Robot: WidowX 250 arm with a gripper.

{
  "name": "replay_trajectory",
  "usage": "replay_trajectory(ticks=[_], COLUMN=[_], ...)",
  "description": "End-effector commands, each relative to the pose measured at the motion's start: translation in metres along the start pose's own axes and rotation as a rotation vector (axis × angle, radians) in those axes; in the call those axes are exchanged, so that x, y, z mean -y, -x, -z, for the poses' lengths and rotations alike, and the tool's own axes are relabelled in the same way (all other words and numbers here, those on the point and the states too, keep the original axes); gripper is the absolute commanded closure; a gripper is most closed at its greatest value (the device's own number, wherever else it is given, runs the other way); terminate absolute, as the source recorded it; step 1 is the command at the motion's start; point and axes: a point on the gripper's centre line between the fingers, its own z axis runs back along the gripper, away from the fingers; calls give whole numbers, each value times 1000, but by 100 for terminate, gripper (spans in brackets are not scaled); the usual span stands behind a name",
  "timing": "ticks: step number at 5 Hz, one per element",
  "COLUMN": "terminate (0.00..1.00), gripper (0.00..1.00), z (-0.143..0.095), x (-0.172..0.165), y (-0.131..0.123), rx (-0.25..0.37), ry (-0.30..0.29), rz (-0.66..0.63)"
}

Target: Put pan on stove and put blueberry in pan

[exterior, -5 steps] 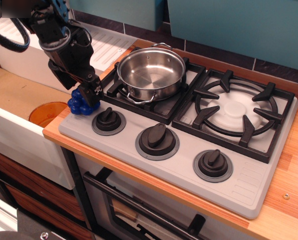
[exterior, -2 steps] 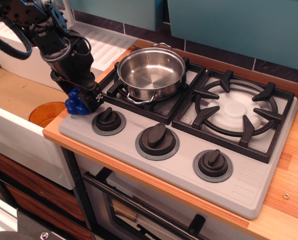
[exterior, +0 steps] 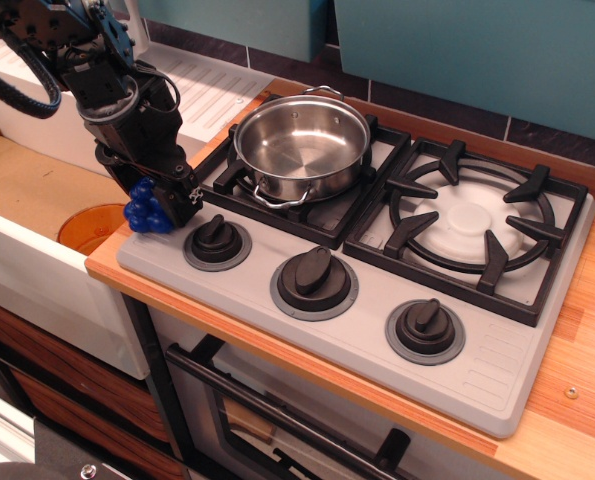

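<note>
- You see the stove, light grey, set in a wooden counter against a teal wall; two black grates and three black knobs show on it.
- To your left a white sink sits below the counter, with an orange disc lying on its floor.
- The pan stands on the left burner grate, shiny and empty.
- Your gripper hangs at the stove's left edge, just beside the nearest knob, its black fingers closed around the blueberry.
- The blueberry is held over the counter edge, well apart from the pan.
</note>
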Motion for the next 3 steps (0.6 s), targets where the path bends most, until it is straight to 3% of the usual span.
replay_trajectory(ticks=[1, 2, 3], terminate=[0, 0, 0], gripper=[100, 100, 100], z=[-45, -67, -78], x=[-3, 1, 12], y=[-25, -41, -56], rx=[9, -2, -13], ry=[-82, -120, -121], rz=[20, 23, 21])
